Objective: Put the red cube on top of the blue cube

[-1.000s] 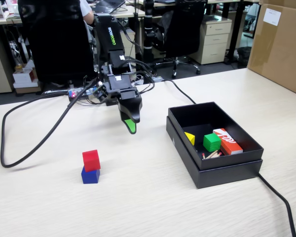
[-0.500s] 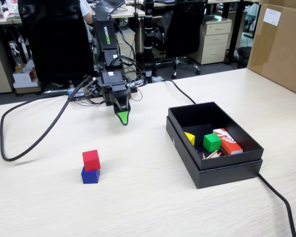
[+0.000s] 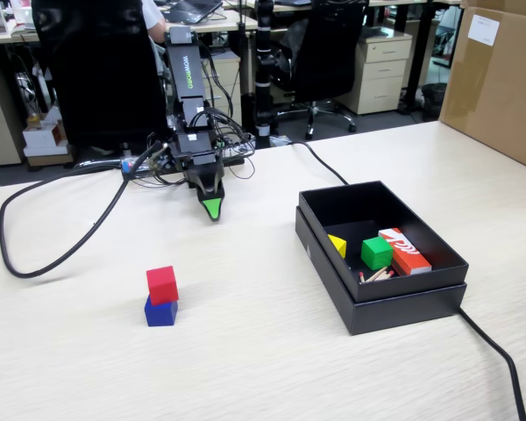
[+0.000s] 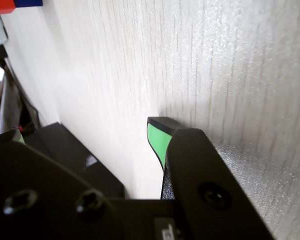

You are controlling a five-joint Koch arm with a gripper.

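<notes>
The red cube [image 3: 161, 284] sits on top of the blue cube [image 3: 160, 311] at the left front of the table, slightly twisted against it. My gripper [image 3: 211, 209] hangs with its tip down, just above the table near the arm's base, well behind the stack and to its right. It touches neither cube. In the wrist view one of its green-padded fingertips [image 4: 157, 140] shows clearly against bare table, midway at the gripper [image 4: 87, 129]. Edges of the red cube [image 4: 0, 6] and blue cube [image 4: 27, 2] show in the top left corner.
A black open box [image 3: 381, 298] stands at the right with a green cube [image 3: 376, 253], a yellow piece [image 3: 337, 246] and a red-orange carton [image 3: 404, 250] inside. A black cable [image 3: 61, 250] loops on the left, another cable [image 3: 500, 355] trails off front right. A cardboard box [image 3: 500, 79] is far right.
The arm has pulled back toward its base and turned, so the gripper sits farther behind the stack and lower. The stacked cubes have not moved.
</notes>
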